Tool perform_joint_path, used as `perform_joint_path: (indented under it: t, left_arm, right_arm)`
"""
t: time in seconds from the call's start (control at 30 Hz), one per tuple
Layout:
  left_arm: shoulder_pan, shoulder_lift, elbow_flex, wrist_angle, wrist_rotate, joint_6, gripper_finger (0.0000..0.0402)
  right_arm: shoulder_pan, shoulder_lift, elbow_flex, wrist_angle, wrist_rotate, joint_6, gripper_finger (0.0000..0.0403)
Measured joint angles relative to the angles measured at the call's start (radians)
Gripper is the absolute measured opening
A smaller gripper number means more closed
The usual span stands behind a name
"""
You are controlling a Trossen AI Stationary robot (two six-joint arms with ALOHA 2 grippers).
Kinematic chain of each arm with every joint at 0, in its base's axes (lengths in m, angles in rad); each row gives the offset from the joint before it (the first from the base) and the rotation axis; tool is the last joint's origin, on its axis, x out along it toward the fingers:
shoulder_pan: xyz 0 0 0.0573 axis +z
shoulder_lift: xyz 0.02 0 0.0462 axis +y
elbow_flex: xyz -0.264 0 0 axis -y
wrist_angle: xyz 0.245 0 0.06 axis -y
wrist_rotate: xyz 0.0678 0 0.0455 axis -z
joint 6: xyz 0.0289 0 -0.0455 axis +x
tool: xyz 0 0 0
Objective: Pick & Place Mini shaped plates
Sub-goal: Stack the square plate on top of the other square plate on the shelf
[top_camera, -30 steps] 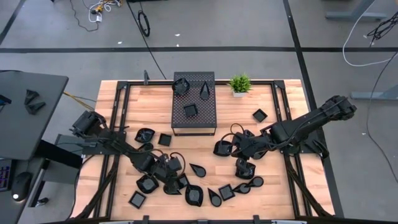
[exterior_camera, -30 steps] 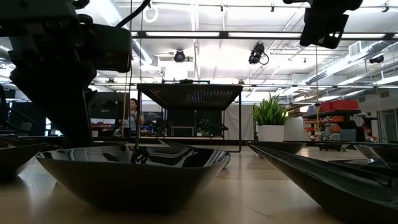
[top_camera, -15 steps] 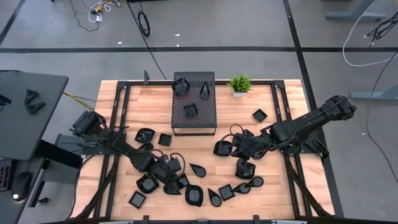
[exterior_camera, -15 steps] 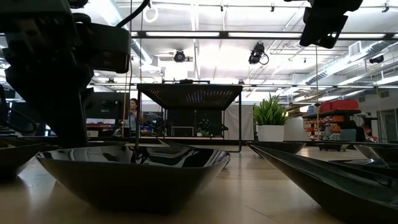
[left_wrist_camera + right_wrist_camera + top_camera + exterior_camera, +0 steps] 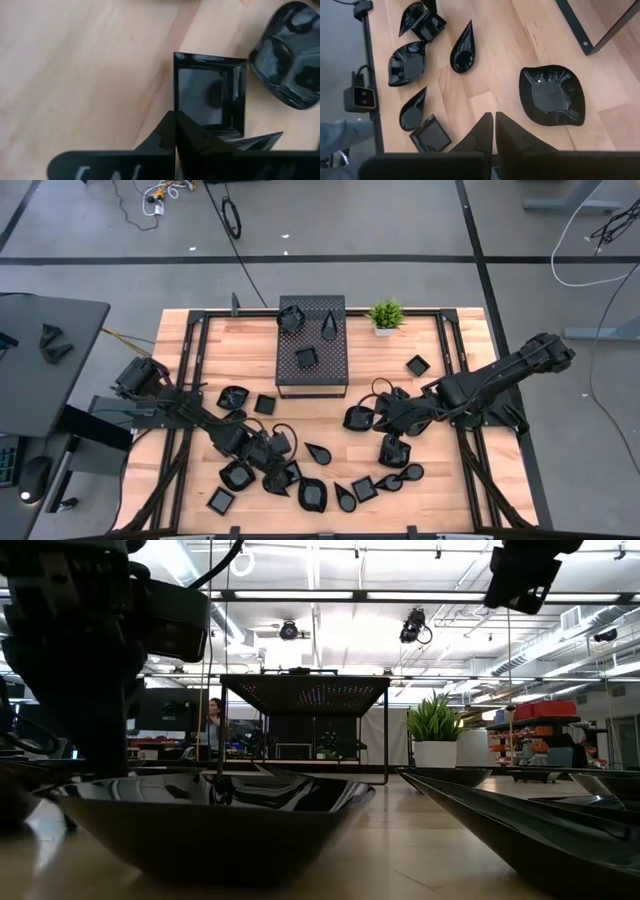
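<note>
Left wrist view: left gripper apparently pinches square plate, partly hidden.

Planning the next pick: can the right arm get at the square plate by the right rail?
Probably yes. The square plate lies alone on bare wood, nothing over it, near the right claw, which is shut and seemingly empty.

Glossy black mini shaped plates — square, teardrop and leaf forms — on a pale, streaked-grain wooden tabletop. Matte black perforated metal box with a regular dot pattern of holes. Small green potted plant in a white pot. Dark, near-black robot arms; grey floor — crossed by black lines.
</note>
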Motion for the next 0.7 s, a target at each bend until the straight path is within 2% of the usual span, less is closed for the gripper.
perform_joint_path:
  t: [0.23,0.5,0.6,0.7]
  left_arm:
    - [0.068,-0.098,0.0,-0.063,0.038,-0.022,0.0002]
    - [0.186,-0.282,0.007,-0.13,0.085,-0.034,0.0001]
    - [0.222,-0.35,0.05,-0.178,0.125,-0.01,0.0001]
    - [0.249,-0.385,0.142,-0.262,0.149,0.032,0.0001]
  right_arm:
    - [0.0,-0.061,0.0,-0.002,0.0,0.013,0.0022]
    - [0.0,-0.162,0.0,-0.03,0.0,0.021,0.0022]
    - [0.0,-0.197,0.0,-0.038,0.004,0.018,0.0022]
    - [0.0,-0.218,0.0,-0.041,0.042,0.013,0.0022]
